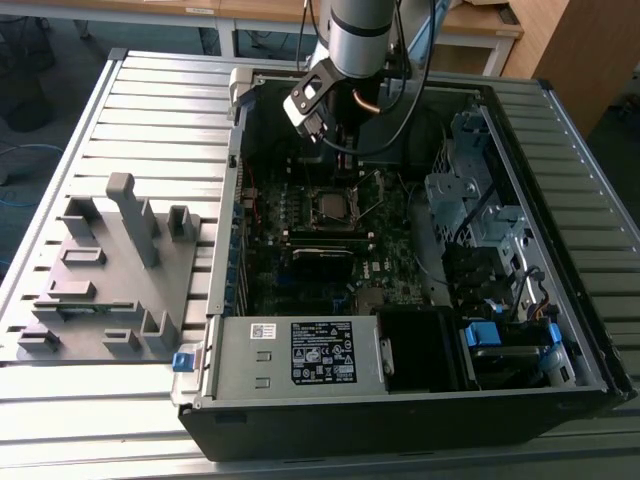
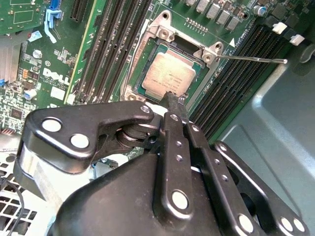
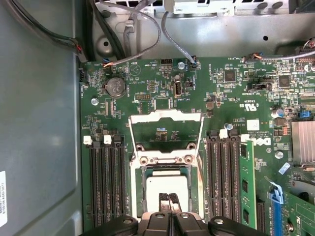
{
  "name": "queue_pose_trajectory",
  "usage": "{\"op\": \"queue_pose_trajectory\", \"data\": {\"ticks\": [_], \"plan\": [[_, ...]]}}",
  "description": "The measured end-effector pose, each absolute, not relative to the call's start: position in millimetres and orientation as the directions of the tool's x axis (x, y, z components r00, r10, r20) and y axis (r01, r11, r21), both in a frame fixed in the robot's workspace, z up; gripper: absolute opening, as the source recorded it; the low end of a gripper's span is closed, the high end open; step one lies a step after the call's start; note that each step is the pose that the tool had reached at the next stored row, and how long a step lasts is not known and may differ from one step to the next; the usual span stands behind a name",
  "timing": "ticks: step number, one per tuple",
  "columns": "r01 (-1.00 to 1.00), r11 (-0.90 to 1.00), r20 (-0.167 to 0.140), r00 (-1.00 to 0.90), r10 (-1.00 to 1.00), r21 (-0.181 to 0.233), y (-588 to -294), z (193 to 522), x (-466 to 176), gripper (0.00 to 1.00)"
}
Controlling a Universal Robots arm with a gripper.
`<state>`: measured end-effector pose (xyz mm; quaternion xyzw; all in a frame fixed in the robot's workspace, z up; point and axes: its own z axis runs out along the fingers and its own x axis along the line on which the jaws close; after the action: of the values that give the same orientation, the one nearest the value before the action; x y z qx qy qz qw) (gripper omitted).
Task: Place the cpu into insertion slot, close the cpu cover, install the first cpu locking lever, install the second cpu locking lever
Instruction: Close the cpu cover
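The cpu (image 3: 167,187) lies flat in the insertion slot (image 3: 139,192), its silver-grey top facing up; the second wrist view shows the cpu (image 2: 170,73) seated the same way. The cpu cover (image 3: 165,117) stands swung open beyond the slot, and green board shows through its cut-out. One thin locking lever (image 2: 251,59) juts out sideways from the socket's corner, unlatched. My gripper (image 3: 168,200) hangs just over the cpu's near edge, its two slim fingers pressed together with nothing between them. In the exterior view the gripper (image 1: 340,155) hovers above the socket (image 1: 335,207) inside the open computer case.
Long black memory slots (image 3: 104,182) flank the socket on both sides. A coin battery (image 3: 117,86) and loose cables (image 3: 142,44) lie beyond the cover. A grey fixture block (image 1: 110,270) stands outside the case on the exterior view's left. The power supply (image 1: 320,352) fills the case's front.
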<state>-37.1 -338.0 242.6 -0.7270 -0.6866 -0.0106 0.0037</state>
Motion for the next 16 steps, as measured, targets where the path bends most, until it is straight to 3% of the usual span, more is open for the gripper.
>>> {"op": "queue_pose_trajectory", "data": {"ticks": [16], "plan": [[0.998,-0.056,0.025,0.056,0.998,0.010,-338.1,247.9,-37.7,0.10]]}}
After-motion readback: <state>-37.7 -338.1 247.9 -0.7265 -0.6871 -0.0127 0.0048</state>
